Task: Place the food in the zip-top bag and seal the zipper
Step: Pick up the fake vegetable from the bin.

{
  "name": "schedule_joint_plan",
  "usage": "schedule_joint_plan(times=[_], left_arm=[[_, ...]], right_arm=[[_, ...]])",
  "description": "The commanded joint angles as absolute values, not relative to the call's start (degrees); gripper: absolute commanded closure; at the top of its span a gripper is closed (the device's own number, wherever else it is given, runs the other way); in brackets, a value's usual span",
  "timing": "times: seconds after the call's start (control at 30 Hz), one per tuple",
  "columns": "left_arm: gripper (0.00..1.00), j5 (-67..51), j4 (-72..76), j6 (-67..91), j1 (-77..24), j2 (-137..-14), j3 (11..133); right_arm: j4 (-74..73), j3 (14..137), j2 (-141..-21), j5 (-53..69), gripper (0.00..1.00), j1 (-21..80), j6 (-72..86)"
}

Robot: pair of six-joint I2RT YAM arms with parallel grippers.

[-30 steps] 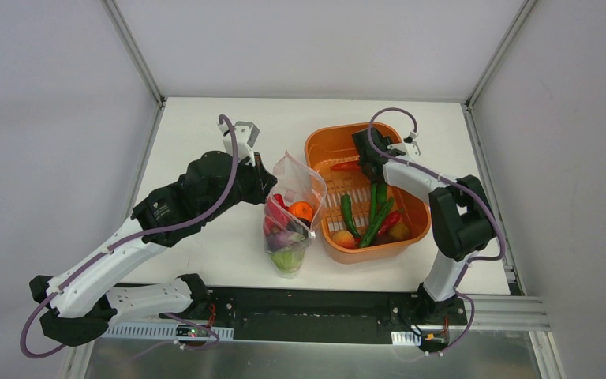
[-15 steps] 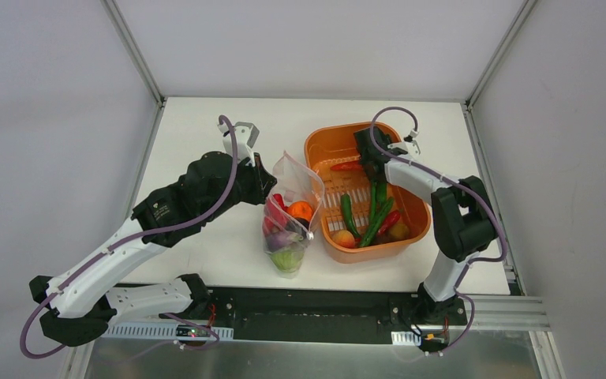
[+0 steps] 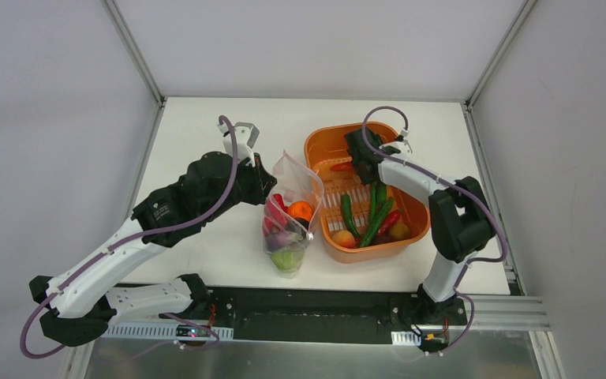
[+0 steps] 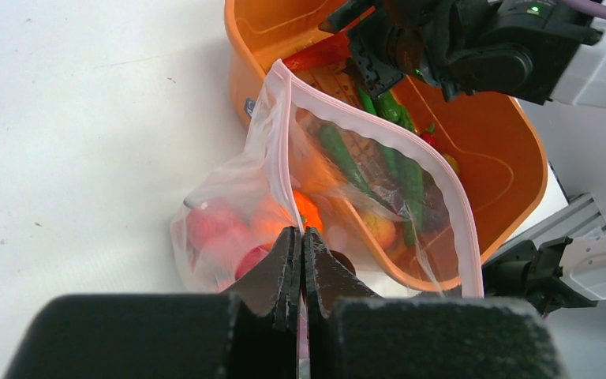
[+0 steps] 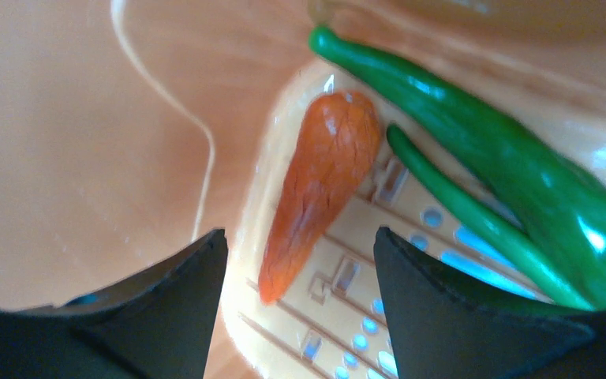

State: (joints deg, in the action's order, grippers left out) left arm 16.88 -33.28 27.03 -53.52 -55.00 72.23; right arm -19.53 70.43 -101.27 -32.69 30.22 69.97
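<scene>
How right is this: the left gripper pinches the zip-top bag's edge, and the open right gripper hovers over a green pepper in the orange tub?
Only the colour is wrong: the open right gripper hovers over a red pepper in the orange tub, as the right wrist view shows. The left gripper does pinch the zip-top bag's edge.

The left arm [image 3: 118, 253] reaches forward and right from its base, elbow low, wrist turned toward the centre. The left pincer [image 4: 301, 246] is pressed closed, pinching the rim of the bag [image 4: 229, 197] between its fingertips. The right arm [image 3: 450, 221] rises from its base, folds at the elbow and stretches left and away. The right pincer [image 5: 300, 241] points down, jaws parted, gripping nothing.
</scene>
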Motion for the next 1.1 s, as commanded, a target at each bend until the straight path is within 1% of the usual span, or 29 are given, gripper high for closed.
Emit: schedule_joint_plan(times=[0.0, 0.13, 0.27, 0.63, 0.73, 0.8, 0.97, 1.0, 1.07], left_arm=[[1.0, 16.36, -31.71, 28.12, -52.96, -53.39, 72.25], [1.0, 16.74, -31.82, 28.29, -52.99, -52.83, 71.92], [1.0, 17.13, -31.85, 28.47, -52.99, -52.44, 71.54], [1.0, 15.93, -31.55, 28.8, -52.99, -53.83, 71.98], [1.0, 16.04, -31.48, 28.91, -52.95, -53.79, 71.98], [1.0, 16.08, -31.47, 28.96, -52.99, -53.87, 71.98], [1.0, 15.91, -31.38, 29.17, -52.99, -53.94, 72.06], [1.0, 15.91, -31.42, 29.18, -52.95, -53.95, 72.07], [1.0, 15.93, -31.46, 29.18, -52.92, -54.05, 72.2]], right_arm=[[-21.77, 74.99, -105.68, -33.72, 0.29, 28.76, 70.71], [-24.69, 78.54, -109.61, -35.69, 0.31, 28.33, 70.29], [-23.5, 78.09, -111.0, -35.88, 0.39, 28.29, 69.84], [-22.46, 76.92, -112.8, -35.28, 0.42, 29.44, 66.52], [-18.64, 74.35, -111.56, -37.03, 0.46, 30.57, 64.48], [-17.1, 73.59, -111.52, -36.88, 0.46, 30.9, 63.63], [-19.13, 74.82, -113.02, -37.83, 0.47, 31.22, 63.41], [-19.65, 74.85, -113.17, -38.35, 0.48, 31.3, 63.95], [-18.79, 74.05, -113.07, -38.66, 0.56, 31.42, 63.76]])
